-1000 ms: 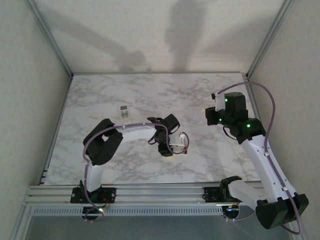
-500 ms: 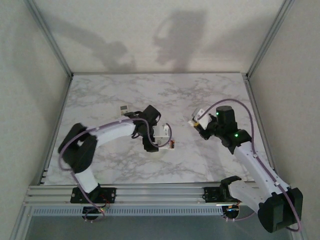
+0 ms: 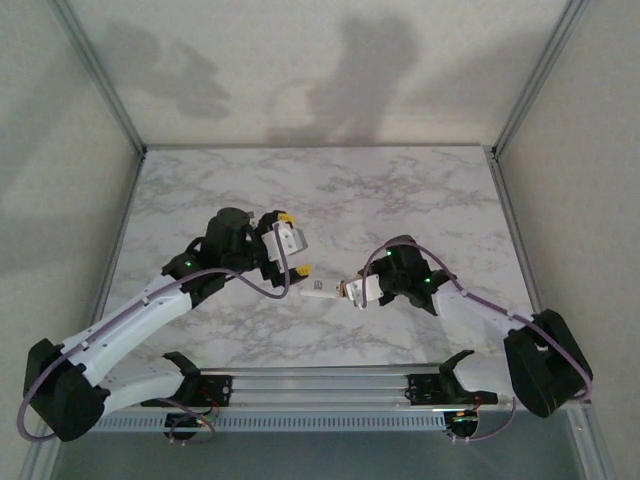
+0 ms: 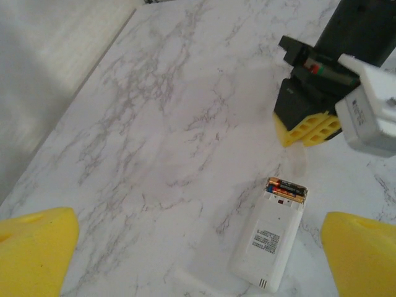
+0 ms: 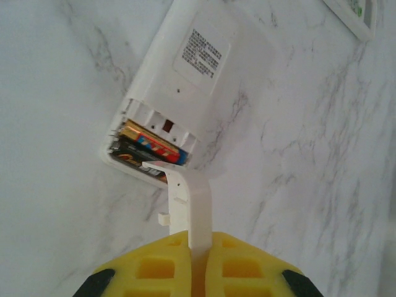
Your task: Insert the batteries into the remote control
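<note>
The white remote control (image 4: 269, 241) lies back up on the marble table (image 4: 154, 124), near the middle (image 3: 320, 290). Two batteries (image 4: 286, 187) sit side by side in its open recess (image 5: 148, 148). My right gripper (image 5: 195, 238) is shut on a thin white battery cover (image 5: 189, 201). The cover's far end reaches over the recess edge. This gripper is low at the remote's battery end (image 3: 352, 291), and its yellow pads (image 4: 306, 130) stand just beyond the remote. My left gripper (image 3: 294, 243) hovers to the left of the remote, wide open and holding nothing (image 4: 198, 223).
The remote (image 5: 179, 68) has bare marble on all sides. The table's aluminium frame rails (image 3: 300, 385) run along the near edge. A white labelled object (image 5: 352, 15) cuts into the top right corner of the right wrist view.
My left gripper has opened and drawn back to the left, leaving the remote on the table. My right arm has swung in from the right and come down to the remote's battery end.
</note>
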